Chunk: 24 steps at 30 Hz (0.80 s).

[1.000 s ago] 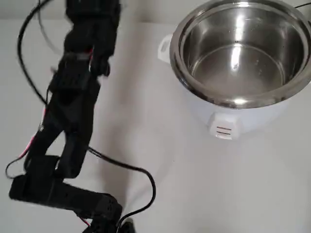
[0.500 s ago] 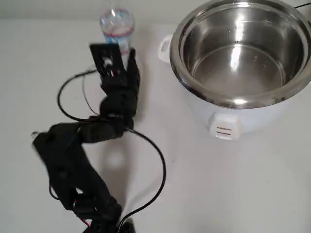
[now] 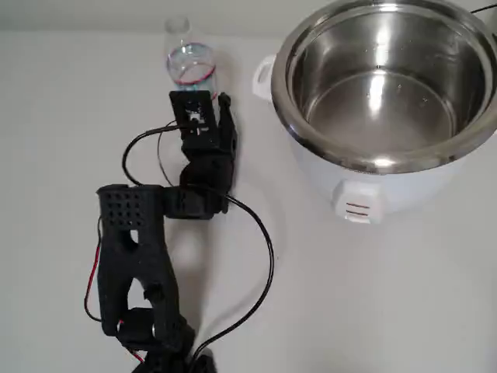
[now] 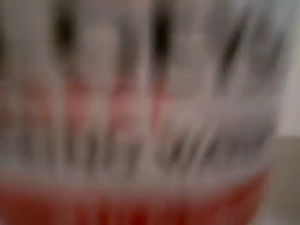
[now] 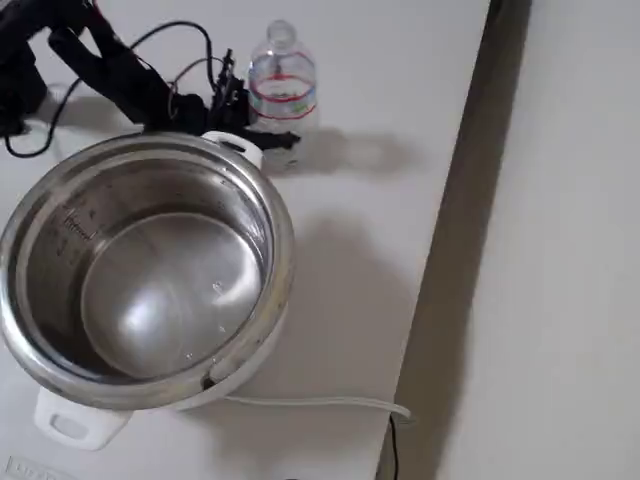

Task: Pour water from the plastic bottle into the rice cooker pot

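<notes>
The plastic bottle (image 3: pixel 189 61) stands upright on the white table at the back, left of the cooker; it is clear and ribbed with a red label line. The same bottle (image 5: pixel 283 92) shows in the fixed view, and as a blurred close-up (image 4: pixel 140 117) in the wrist view. Its water is too clear to make out. My black gripper (image 3: pixel 203 99) reaches up to the bottle's base, open, with one finger (image 3: pixel 225 105) beside the bottle's right flank. The rice cooker pot (image 3: pixel 435 47), a shiny steel bowl, sits in the white cooker body (image 3: pixel 357 194) at the right.
My arm (image 3: pixel 132 233) and its black cable (image 3: pixel 260 264) lie across the left half of the table. In the fixed view the pot (image 5: pixel 60 230) fills the near left, a white cord (image 5: pixel 310 402) runs from it, and the table edge (image 5: pixel 450 250) drops off at the right.
The arm has come down from a raised pose and a little to the right, and the gripper has opened at the bottle's base. The bottle has moved; the cooker has stayed put.
</notes>
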Each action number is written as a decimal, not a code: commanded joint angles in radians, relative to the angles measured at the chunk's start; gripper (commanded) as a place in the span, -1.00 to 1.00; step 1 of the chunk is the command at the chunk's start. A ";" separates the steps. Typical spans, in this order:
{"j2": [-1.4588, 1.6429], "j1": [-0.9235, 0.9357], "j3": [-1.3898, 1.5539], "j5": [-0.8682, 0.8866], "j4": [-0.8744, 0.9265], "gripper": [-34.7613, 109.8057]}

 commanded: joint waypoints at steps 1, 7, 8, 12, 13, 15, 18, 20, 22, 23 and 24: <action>-0.067 0.029 -0.216 -0.003 0.035 0.08; -0.138 0.078 -0.453 -0.037 0.201 0.10; -0.141 0.084 -0.466 -0.037 0.204 0.10; -0.132 0.098 -0.443 -0.037 0.158 0.10; -0.127 0.101 -0.428 -0.037 0.149 0.10; -0.094 0.104 -0.365 -0.031 0.133 0.10; -0.006 0.095 -0.227 0.002 0.109 0.10; 0.034 0.084 -0.156 0.008 0.077 0.10; 0.080 0.075 -0.084 0.014 0.061 0.10; 0.109 0.072 -0.043 0.021 0.060 0.10; 0.143 0.069 0.003 0.029 0.058 0.10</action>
